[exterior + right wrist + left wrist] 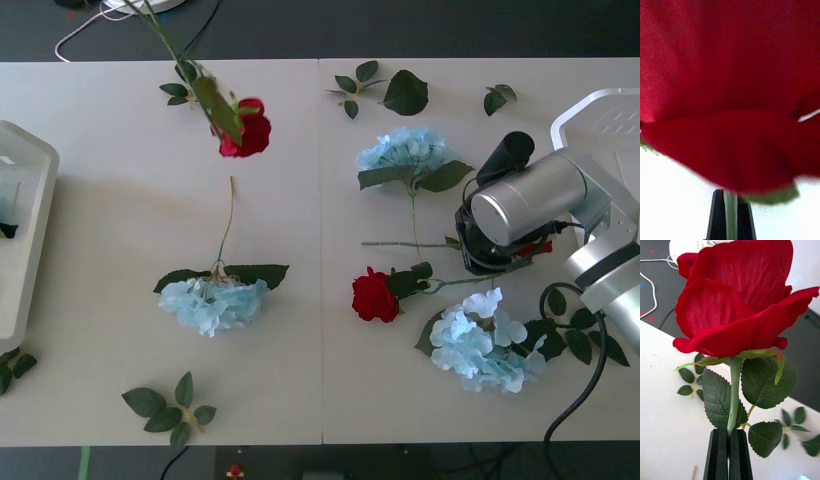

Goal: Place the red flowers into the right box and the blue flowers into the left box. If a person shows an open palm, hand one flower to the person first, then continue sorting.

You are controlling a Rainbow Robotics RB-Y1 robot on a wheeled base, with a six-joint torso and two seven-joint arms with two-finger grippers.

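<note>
I work over a pale table [130, 380], with the shallow white tray [35, 215] at its left edge and the corner of the white basket [590, 108] at the far right, behind my right arm [525, 205]. Three blue flowers lie on the table: one left of centre [215, 303], one toward the far side on the right half [405, 150], and one near the front right [485, 345], just beside the arm. A loose rose [375, 297] lies flat between the last two. My left gripper [729, 432] is clamped tight on the stem of a raised rose [737, 303], which is head-down above the far left half of the table. My right gripper [730, 193] is closed on the thin stem of another rose [730, 93], its head right up against the wrist camera. Leaf sprigs [170, 405] are scattered near the table's edges.
</note>
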